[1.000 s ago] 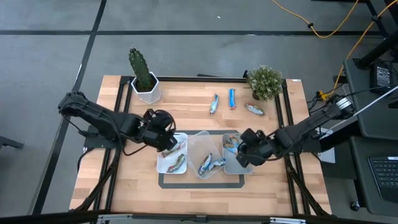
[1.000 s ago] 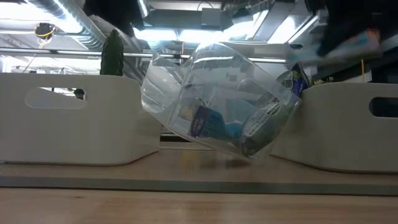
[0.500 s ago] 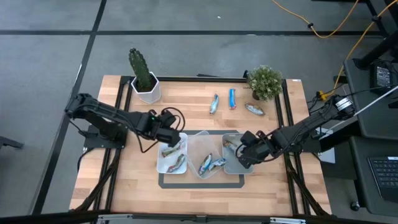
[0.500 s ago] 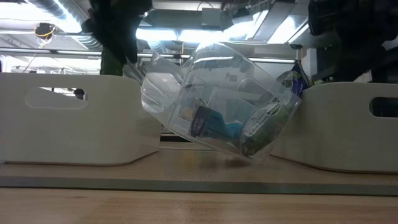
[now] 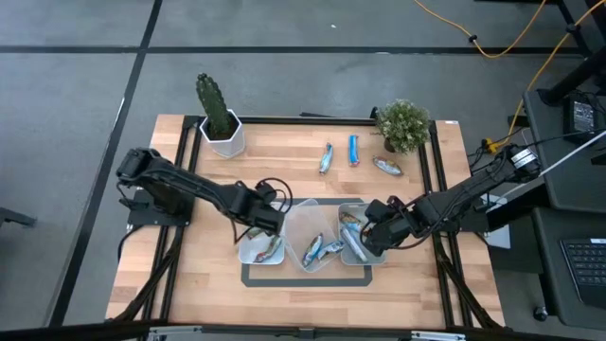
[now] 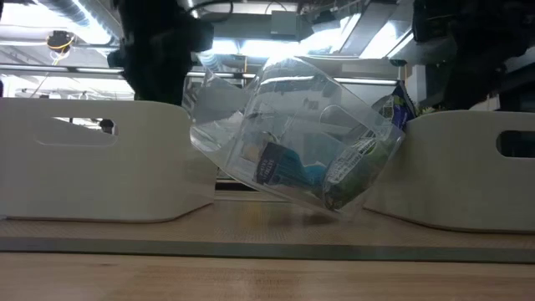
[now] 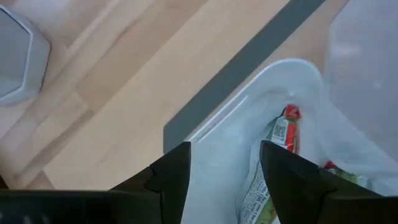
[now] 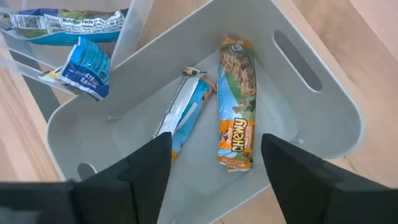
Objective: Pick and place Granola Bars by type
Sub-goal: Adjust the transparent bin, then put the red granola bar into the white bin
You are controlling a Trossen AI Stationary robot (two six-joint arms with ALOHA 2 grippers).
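Even bright overhead light; low view backlit, foreground blurred.

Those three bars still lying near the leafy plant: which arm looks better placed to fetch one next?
Probably the right. The loose bars lie on the right half of the table. The right gripper hangs open and empty over the right tray; the left gripper, also open, sits farther away over the left tray.
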